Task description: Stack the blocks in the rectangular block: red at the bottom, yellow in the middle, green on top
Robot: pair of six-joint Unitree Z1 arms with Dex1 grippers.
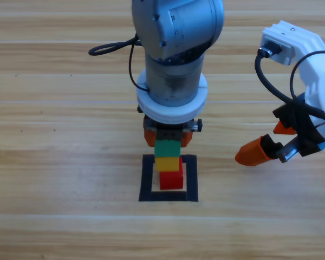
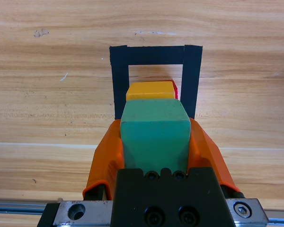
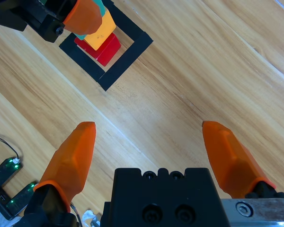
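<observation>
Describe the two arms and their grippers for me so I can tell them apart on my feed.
The left arm is grey metal and the right arm is white, each with a black gripper body and two pointed orange fingers. The left gripper sits under a wide grey cylindrical wrist, with a black cable looped behind it. The right gripper hangs from a white housing with black cables curving down to it; silver bolted plates flank each body.

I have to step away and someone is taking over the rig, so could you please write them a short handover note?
Left gripper: shut on the green cube, holding it over the yellow cube.
Right gripper: open, empty, waiting at the right.
Done: yellow sits on the red cube inside the black frame.
Left: set green squarely on yellow, release, withdraw.
</observation>
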